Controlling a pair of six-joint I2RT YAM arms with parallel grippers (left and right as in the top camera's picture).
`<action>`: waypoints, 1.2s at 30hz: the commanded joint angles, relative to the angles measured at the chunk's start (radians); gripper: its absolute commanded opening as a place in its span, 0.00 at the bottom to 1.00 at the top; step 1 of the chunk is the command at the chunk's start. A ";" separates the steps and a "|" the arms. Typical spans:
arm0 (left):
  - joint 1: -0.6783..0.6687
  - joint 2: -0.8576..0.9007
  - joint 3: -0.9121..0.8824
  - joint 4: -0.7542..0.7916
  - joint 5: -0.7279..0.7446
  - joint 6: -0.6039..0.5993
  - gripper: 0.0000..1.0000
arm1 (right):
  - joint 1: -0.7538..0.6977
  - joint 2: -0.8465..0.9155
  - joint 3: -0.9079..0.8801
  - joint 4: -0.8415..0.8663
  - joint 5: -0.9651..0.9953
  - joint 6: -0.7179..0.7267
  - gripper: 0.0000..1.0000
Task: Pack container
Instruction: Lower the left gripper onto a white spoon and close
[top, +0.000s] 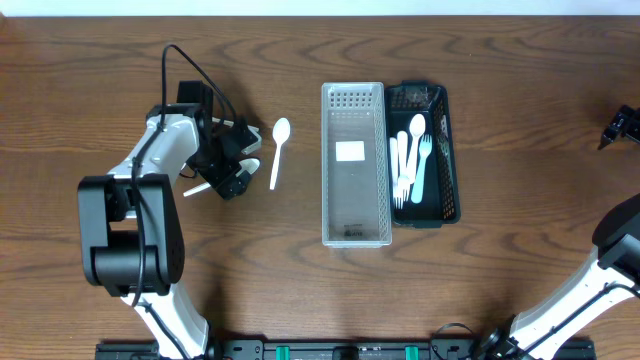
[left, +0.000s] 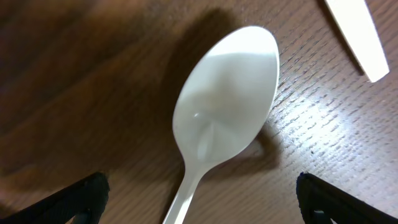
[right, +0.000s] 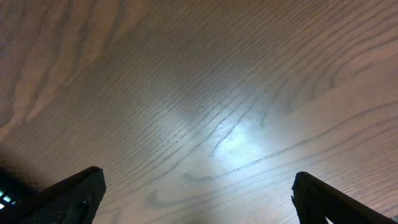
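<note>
In the left wrist view the spoon (left: 224, 118) loses its handle at the bottom edge, and a second white handle (left: 357, 34) is cut by the top edge. Overhead, the right end effector (top: 622, 125) runs off the right edge. The white label (top: 350, 151) in the clear tray (top: 353, 235) is too small to read.

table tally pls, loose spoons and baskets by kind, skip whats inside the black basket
loose white spoons: 2 (far spoon, near spoon below the open left gripper)
baskets: 2 (white basket, black basket)
total: 4
</note>
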 joint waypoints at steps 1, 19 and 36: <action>0.002 0.026 -0.007 -0.003 -0.002 0.025 0.98 | -0.003 0.000 -0.003 0.000 0.000 0.013 0.99; 0.002 0.074 -0.007 -0.018 -0.010 0.024 0.83 | -0.003 0.000 -0.003 0.000 0.000 0.013 0.99; 0.002 0.076 -0.012 -0.060 -0.069 0.038 0.90 | -0.003 0.000 -0.003 0.000 0.000 0.013 0.99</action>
